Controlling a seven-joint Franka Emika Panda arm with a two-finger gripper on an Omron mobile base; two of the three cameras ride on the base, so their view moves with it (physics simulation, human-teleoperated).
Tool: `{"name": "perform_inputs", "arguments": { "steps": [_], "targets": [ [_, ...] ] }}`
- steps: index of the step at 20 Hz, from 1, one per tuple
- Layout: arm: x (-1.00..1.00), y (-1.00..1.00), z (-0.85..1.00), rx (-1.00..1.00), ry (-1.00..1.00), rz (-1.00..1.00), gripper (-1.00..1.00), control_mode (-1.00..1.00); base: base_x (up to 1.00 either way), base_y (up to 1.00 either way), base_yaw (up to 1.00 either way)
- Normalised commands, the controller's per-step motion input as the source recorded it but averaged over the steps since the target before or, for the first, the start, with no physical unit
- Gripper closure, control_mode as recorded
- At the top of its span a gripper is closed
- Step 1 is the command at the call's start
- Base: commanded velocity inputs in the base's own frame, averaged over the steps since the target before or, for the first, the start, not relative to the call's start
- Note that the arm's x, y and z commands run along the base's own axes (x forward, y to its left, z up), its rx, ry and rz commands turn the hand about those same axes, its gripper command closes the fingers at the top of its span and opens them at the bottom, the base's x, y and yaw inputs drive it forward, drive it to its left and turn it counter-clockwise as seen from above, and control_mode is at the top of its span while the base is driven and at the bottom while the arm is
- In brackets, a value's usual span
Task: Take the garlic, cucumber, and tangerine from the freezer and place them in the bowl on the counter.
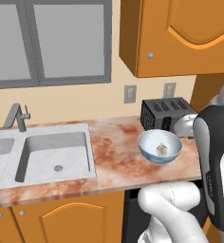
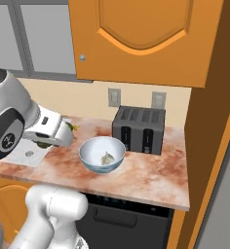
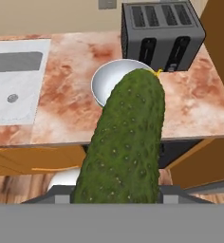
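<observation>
My gripper (image 3: 116, 193) is shut on the cucumber (image 3: 126, 142), a dark green bumpy piece that points toward the bowl (image 3: 103, 84) in the hand view. In the right base view the gripper (image 2: 67, 134) hovers just left of the bowl (image 2: 98, 168), above the counter (image 2: 151, 177), with the cucumber's tip (image 2: 73, 127) sticking out. The off-white garlic (image 1: 162, 149) lies inside the bowl (image 1: 157, 161); it shows as garlic (image 2: 107, 158) there too. The tangerine is out of view. A plain grey panel at the far right looks like the freezer (image 2: 223, 199).
A dark toaster (image 2: 139, 129) stands right behind the bowl against the wall. The white sink (image 1: 57, 154) lies to the left in the counter (image 1: 114, 142). Orange wall cabinets (image 2: 136, 39) hang overhead. A black dishwasher front (image 2: 122, 216) sits below the counter edge.
</observation>
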Motion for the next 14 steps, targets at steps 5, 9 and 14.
{"name": "perform_inputs", "arguments": {
  "steps": [5,9,14],
  "targets": [
    [0.59,0.0,-0.71,0.0,0.05,0.0,1.0,-1.0,0.0,0.0,0.0],
    [0.76,0.0,-0.84,0.0,0.07,0.0,1.0,-1.0,0.0,0.0,0.0],
    [0.98,0.0,-0.48,0.0,0.04,0.0,1.0,-1.0,0.0,0.0,0.0]
  ]
}}
